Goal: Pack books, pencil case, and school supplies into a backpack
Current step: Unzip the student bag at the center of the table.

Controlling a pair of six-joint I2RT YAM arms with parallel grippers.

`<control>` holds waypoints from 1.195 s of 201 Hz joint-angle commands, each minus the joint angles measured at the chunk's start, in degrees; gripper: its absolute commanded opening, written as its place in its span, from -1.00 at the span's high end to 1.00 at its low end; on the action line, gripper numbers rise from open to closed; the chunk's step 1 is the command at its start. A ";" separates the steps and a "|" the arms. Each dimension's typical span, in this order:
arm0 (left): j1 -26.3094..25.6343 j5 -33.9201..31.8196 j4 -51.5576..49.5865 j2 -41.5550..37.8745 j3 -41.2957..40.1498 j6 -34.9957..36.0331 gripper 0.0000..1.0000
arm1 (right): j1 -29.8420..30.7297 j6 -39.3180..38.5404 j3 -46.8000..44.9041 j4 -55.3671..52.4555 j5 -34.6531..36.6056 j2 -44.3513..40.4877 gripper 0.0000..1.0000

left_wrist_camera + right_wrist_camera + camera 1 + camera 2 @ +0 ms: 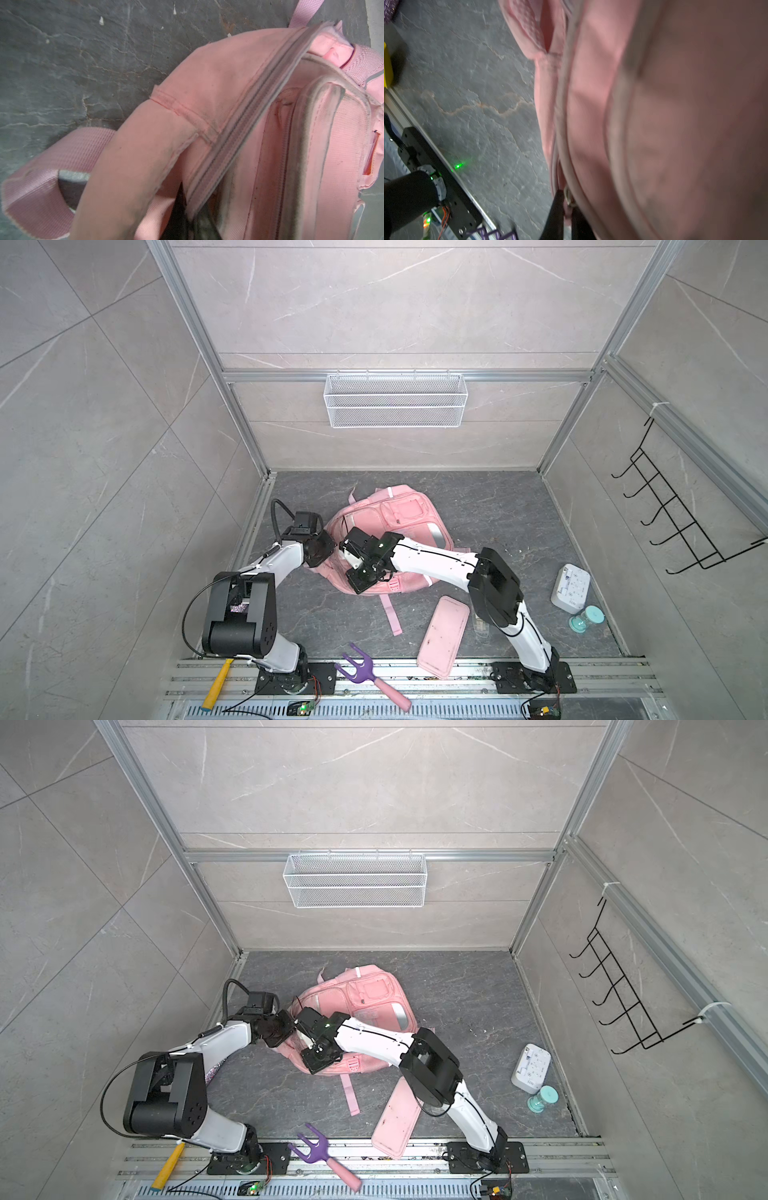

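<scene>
Right gripper (566,202) clamped on the zip pull (568,196). Left gripper (190,212) closed, apparently pinching backpack (399,510) fabric beside the zip. Backpack near centre of surface (498,510), pencil case (442,637) at front edge, books not visible. Risks: pull slips out of pinch, or left's hold gives and the whole backpack drags instead of unzipping.

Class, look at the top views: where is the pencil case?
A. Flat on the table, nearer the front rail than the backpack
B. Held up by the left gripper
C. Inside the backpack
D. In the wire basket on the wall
A: in both top views the pencil case lies flat on the table, apart from the backpack, with its near end over the front rail.
</scene>
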 commanded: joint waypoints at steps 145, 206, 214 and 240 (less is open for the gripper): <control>-14.67 6.07 2.97 1.09 1.80 -3.56 0.85 | -16.78 1.54 -18.60 6.95 4.14 -17.13 1.00; -25.89 5.17 6.55 9.72 7.65 -7.34 0.85 | -19.39 1.05 -26.17 6.97 3.02 -22.46 1.00; -26.34 4.92 6.93 10.20 8.10 -7.77 0.85 | -19.35 1.76 -26.99 7.61 1.96 -22.90 1.00; -27.72 4.59 7.50 11.37 10.40 -8.50 0.85 | -18.51 4.30 -28.64 10.72 -2.27 -23.31 1.00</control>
